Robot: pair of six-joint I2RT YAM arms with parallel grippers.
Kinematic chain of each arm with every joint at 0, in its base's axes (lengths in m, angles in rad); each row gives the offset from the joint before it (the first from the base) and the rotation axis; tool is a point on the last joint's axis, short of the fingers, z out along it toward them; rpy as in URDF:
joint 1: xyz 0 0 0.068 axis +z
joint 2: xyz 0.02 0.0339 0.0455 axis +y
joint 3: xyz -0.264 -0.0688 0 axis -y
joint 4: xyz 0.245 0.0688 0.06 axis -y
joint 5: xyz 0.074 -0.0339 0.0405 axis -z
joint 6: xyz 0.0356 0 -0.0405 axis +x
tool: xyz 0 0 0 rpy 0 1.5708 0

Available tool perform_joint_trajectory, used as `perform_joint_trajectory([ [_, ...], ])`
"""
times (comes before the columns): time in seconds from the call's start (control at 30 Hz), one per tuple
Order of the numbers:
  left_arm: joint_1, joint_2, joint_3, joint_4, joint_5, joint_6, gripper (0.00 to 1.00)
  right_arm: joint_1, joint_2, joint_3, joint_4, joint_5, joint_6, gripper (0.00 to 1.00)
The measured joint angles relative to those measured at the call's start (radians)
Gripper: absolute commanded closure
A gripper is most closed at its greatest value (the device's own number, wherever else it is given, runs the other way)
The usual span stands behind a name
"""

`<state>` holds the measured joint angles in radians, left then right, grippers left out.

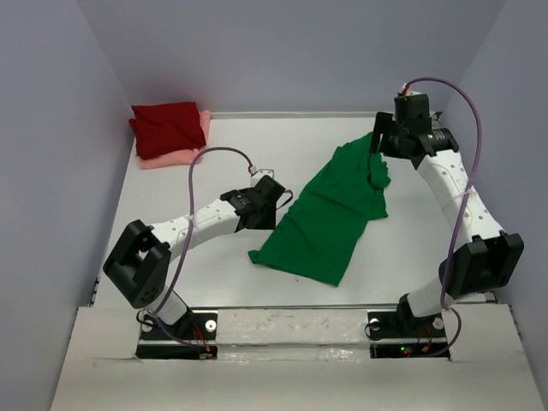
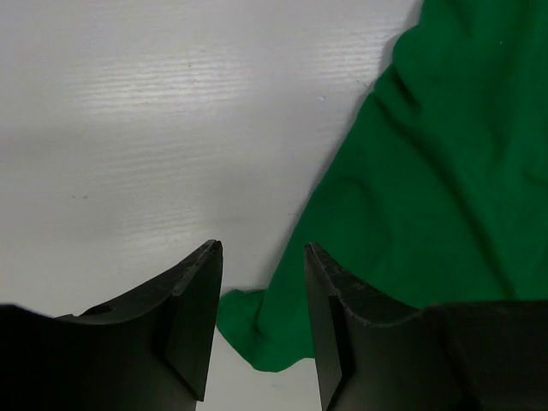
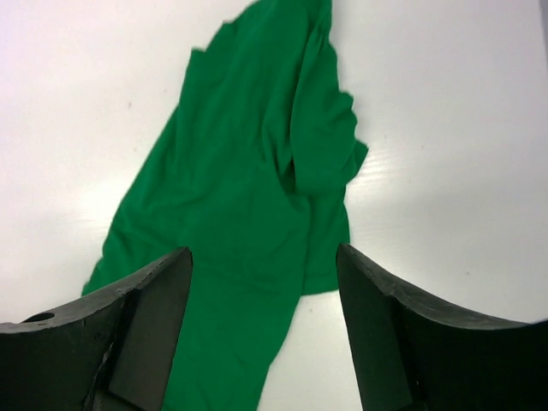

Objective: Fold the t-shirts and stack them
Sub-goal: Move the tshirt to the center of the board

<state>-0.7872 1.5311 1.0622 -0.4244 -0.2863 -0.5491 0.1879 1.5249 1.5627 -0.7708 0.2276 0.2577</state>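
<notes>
Green t-shirt [image 1: 330,218] lying rumpled, unfolded, L hand [image 2: 262,248] & R hand [image 3: 264,250] both spread apart, gripping nothing

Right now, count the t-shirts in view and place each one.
3. The green t-shirt lies loosely spread across the middle of the table; the dark red t-shirt sits folded in the far-left corner atop the pink t-shirt. More could hide under that stack.

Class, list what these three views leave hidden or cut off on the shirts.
1. Salmon pink shirt: top view, mostly covered by the dark red shirt.
2. Green shirt: left wrist view, cut off by the right edge and the fingers.
3. Its near end: right wrist view, behind the fingers and bottom edge.
</notes>
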Motion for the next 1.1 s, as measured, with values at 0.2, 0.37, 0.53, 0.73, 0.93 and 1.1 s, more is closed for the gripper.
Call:
perform_joint_trajectory([
  [0.2, -0.029, 0.028, 0.013, -0.005, 0.017, -0.032, 0.48, -0.031, 0.056, 0.027, 0.017, 0.013, -0.002, 0.43],
  [0.37, -0.100, 0.027, 0.111, -0.043, -0.025, -0.036, 0.48, -0.045, 0.170, -0.029, 0.023, 0.018, -0.002, 0.44],
  [0.53, -0.210, 0.027, 0.235, -0.064, -0.031, -0.035, 0.48, -0.074, 0.238, -0.057, 0.022, -0.012, 0.005, 0.43],
  [0.73, -0.370, 0.135, 0.335, -0.021, 0.013, -0.037, 0.48, -0.091, 0.232, -0.052, 0.032, -0.030, 0.004, 0.43],
  [0.93, -0.465, 0.361, 0.392, -0.047, 0.003, -0.058, 0.47, -0.109, 0.215, -0.050, 0.032, -0.061, 0.003, 0.43],
  [1.1, -0.454, 0.365, 0.380, -0.090, -0.028, -0.095, 0.47, -0.118, 0.164, -0.051, 0.032, -0.078, 0.002, 0.43],
])
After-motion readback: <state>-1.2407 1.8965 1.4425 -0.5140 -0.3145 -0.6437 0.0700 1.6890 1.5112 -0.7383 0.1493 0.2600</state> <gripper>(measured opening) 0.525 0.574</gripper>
